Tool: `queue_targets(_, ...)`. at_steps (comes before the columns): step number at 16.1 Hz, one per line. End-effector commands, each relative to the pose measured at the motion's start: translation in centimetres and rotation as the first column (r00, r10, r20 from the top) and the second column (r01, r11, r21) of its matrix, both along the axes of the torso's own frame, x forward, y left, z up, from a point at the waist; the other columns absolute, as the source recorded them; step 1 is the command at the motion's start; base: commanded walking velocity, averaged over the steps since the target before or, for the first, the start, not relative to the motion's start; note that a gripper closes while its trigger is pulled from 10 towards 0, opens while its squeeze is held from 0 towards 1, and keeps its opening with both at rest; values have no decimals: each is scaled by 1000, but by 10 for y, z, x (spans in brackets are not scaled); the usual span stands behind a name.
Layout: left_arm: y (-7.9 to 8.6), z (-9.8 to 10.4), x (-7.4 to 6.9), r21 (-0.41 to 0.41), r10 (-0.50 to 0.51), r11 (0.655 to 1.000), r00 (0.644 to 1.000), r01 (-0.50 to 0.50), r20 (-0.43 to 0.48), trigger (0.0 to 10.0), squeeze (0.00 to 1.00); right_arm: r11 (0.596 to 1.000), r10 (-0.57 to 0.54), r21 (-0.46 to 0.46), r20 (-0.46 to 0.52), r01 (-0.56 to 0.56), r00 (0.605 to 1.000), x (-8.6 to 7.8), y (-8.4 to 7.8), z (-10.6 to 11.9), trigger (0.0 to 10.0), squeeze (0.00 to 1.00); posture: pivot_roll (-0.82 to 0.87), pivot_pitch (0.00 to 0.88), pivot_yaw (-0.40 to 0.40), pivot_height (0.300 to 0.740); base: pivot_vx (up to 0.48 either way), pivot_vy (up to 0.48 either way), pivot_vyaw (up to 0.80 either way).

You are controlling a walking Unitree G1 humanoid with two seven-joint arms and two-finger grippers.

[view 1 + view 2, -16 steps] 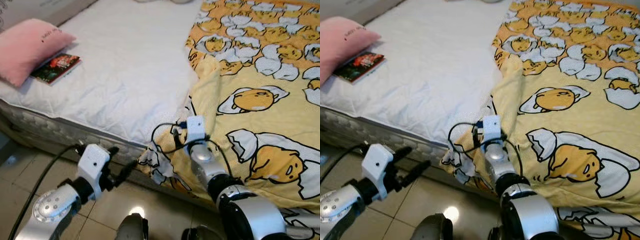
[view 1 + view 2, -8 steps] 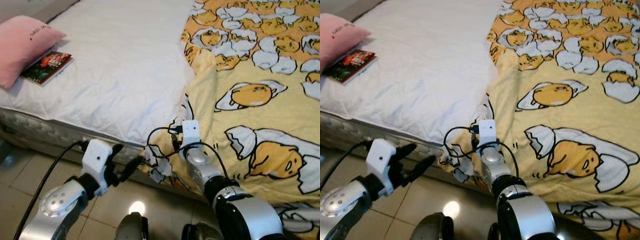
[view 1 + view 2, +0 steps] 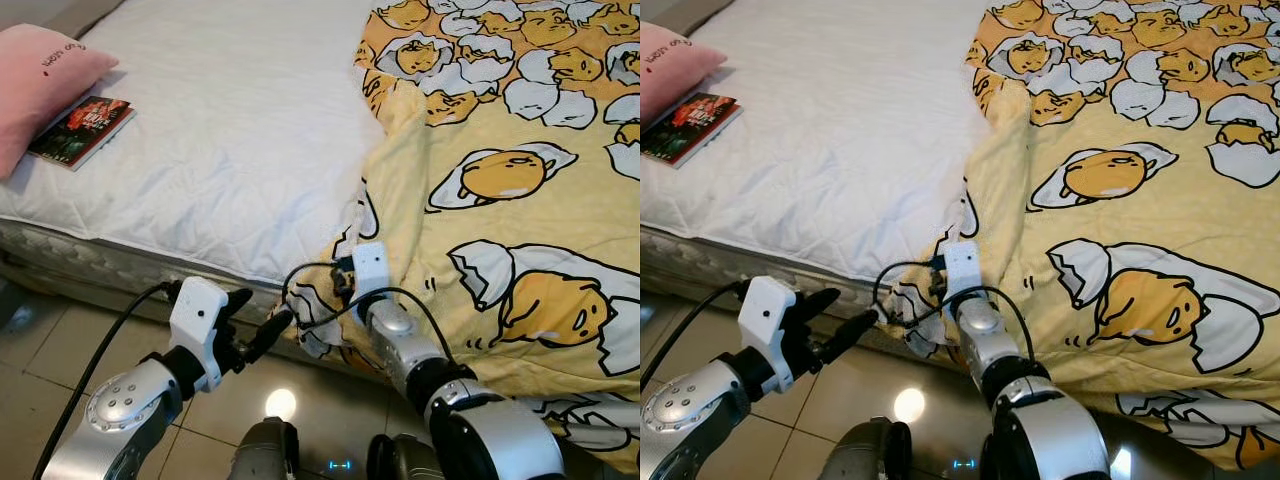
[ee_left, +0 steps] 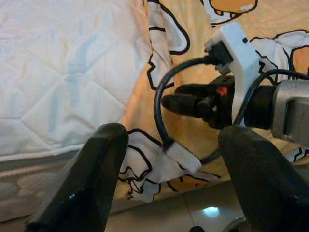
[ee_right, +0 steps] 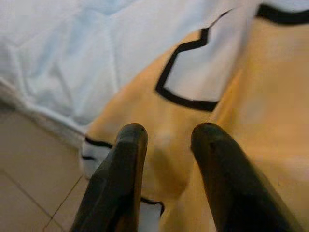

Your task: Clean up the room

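Observation:
A yellow blanket printed with egg cartoons covers the right half of the bed and hangs over the near edge. My right gripper is at the blanket's hanging corner by the mattress edge. Its fingers stand close together with yellow fabric between them. My left gripper is open, low in front of the mattress side, just left of that corner and apart from it. In the left wrist view, the blanket corner and my right wrist lie between its fingers.
The bare white mattress cover takes the bed's left half. A book lies at its far left, partly under a pink pillow. Tiled floor runs along the bed's near side. Black cables loop around my right wrist.
The camera has shifted, so the bed sits higher in view. My left gripper has come closer to the blanket's hanging corner. My right gripper stays at that corner.

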State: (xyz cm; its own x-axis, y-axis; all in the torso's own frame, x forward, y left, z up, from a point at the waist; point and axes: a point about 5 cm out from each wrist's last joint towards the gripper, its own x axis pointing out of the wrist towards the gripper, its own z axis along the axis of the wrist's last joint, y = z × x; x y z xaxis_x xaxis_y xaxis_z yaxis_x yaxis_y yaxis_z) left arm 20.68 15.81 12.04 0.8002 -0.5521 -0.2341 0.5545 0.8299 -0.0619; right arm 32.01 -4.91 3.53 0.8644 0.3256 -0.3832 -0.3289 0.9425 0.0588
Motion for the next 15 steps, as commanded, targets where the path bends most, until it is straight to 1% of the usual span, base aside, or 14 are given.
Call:
queue_targets(1,-2,0,-1,-2,-13,1000,1000,13,-8,10000,0,988,123,97,-15,-121,992,-26,51,-4,0,0,256,213,78,710,0,0,0)
queue_targets(2,-1,0,-1,-3,-12,1000,1000,12,-9,10000,0,978,174,120,5,-174,985,-32,61,-3,0,0,254,212,76,710,0,0,0)
queue_targets(3,-1,0,0,-3,-11,1000,1000,11,-10,10000,0,970,202,132,13,-202,979,-35,66,-3,0,0,253,211,76,710,0,0,0)
queue_targets(5,-1,-1,0,-3,-8,1000,1000,8,-13,10000,0,933,307,175,61,-313,950,-50,85,-1,0,0,253,208,71,710,0,0,0)
queue_targets(6,-2,-2,0,-5,-6,1000,1000,6,-13,10000,0,916,341,192,90,-353,936,-55,90,1,0,0,252,205,67,710,0,0,0)
queue_targets(7,-2,-2,-1,-4,-5,1000,1000,5,-12,10000,0,908,366,173,115,-382,923,-58,93,2,0,0,252,204,65,710,0,0,0)
queue_targets(8,-3,-3,0,2,-3,1000,1000,3,-10,10000,0,928,334,113,164,-354,928,-55,89,5,0,0,251,198,59,710,0,0,0)
queue_targets(9,-3,-3,1,6,0,1000,1000,0,-7,10000,0,943,299,95,187,-320,936,-51,85,7,4706,0,249,197,56,710,0,0,0)
queue_targets(10,-1,-4,5,38,36,999,999,-37,18,10000,0,974,188,85,227,-211,956,-40,72,13,10000,0,245,189,49,710,0,0,0)
queue_targets(11,6,-8,13,112,132,984,988,-140,75,10000,0,989,11,141,277,-52,961,-24,50,25,10000,43,237,174,37,710,0,0,0)
queue_targets(12,8,-9,15,104,153,981,985,-161,78,10000,0,988,-17,154,282,-27,959,-21,45,27,10000,1000,237,174,37,710,0,0,0)
queue_targets(13,9,-9,17,68,183,980,980,-188,83,10000,0,984,-71,175,272,24,960,-14,34,29,10000,1000,229,162,28,710,0,0,0)
queue_targets(14,10,-9,20,36,208,977,974,-212,90,10000,0,983,-105,175,285,55,953,-7,19,33,10000,1000,217,146,12,710,0,480,0)
queue_targets(15,9,-10,23,26,213,976,973,-216,94,10000,0,984,-116,163,298,69,947,-4,11,34,10000,1000,209,137,5,710,0,480,0)
